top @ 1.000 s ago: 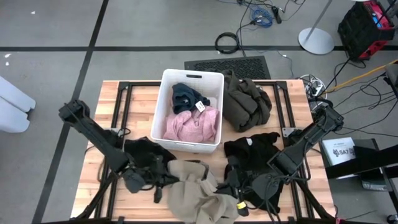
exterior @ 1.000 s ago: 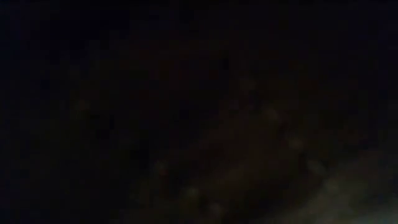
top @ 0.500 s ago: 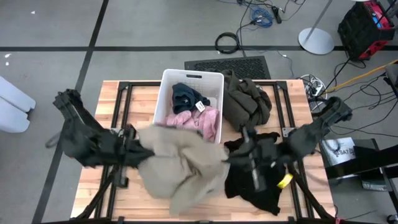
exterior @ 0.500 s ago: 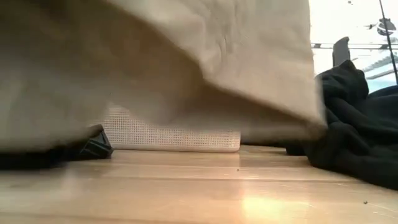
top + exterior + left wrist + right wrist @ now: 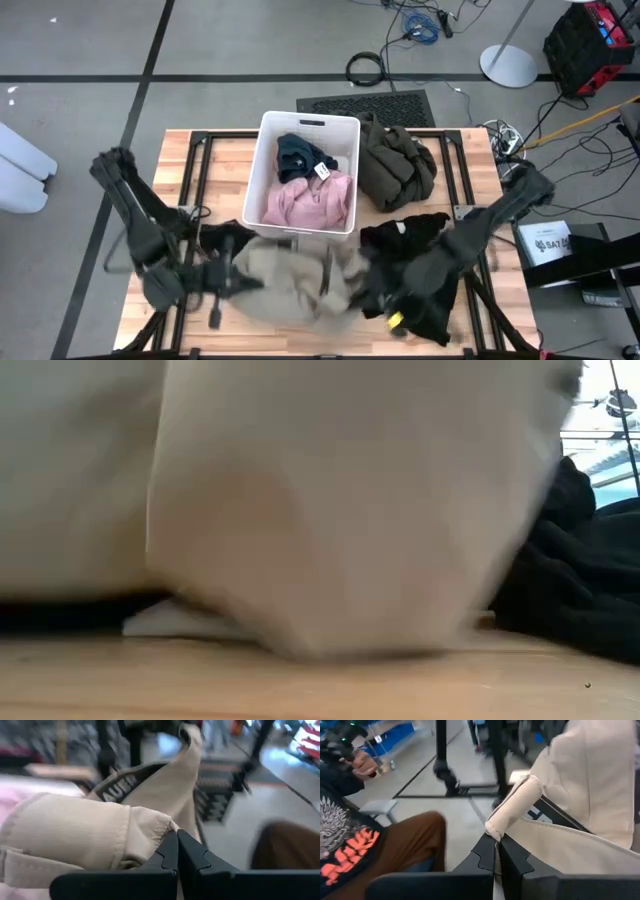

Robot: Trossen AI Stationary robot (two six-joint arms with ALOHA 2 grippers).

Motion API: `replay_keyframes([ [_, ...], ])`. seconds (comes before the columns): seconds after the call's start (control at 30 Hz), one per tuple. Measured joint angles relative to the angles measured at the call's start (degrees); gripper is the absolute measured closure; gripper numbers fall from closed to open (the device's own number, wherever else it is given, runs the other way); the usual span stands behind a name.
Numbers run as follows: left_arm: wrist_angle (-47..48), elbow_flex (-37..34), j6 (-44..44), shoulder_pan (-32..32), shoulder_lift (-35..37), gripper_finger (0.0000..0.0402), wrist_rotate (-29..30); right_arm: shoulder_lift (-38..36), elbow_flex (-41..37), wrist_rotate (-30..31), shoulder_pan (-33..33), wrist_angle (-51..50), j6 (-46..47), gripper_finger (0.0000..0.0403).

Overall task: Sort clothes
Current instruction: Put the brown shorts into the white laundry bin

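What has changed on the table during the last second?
Both tools, left and right, lifted the tan garment in front of the white bin, staying shut on it. The pink garment stayed in the bin.

Tan garment (image 5: 330,500) (blurred) hides perhaps most of the bin in the low view.

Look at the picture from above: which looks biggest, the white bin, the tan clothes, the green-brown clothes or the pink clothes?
1. White bin
2. Tan clothes, held by both grippers, and bunched up.
3. Green-brown clothes.
4. Pink clothes, partly hidden inside the bin.
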State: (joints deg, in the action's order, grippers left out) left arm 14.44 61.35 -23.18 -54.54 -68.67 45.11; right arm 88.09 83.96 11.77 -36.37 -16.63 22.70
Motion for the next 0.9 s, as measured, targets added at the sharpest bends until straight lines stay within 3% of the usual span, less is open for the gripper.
replay_keyframes([
  [0.2,-3.14,-0.45,-8.82,-5.49,-11.11,0.0402,-3.1,10.5,0.0,0.38,-5.56,7.43,2.81,0.0403],
  [0.3,-3.16,-0.45,-14.14,-6.59,-15.12,0.0402,-1.26,13.8,0.02,5.26,-6.19,6.29,7.22,0.0403],
  [0.43,1.98,-0.47,-22.8,-6.72,-18.74,0.0402,0.49,16.3,0.02,13.14,-4.76,-3.05,19.43,0.0403],
  [0.57,13.3,-0.47,-33.93,-6.48,-20.07,0.0402,1.77,17.21,0.02,17.21,-2.05,-15.88,32.07,0.0403],
  [0.73,26.78,-0.47,-47.96,-6.29,-21.23,0.0402,0.26,19.46,0.02,14.46,1.59,-23.69,39.94,0.0403],
  [0.9,27.89,-0.47,-50.07,-6.24,-22.11,0.04,-4.5,22.86,0.02,5.25,4.17,-22.75,40.81,0.0401],
])
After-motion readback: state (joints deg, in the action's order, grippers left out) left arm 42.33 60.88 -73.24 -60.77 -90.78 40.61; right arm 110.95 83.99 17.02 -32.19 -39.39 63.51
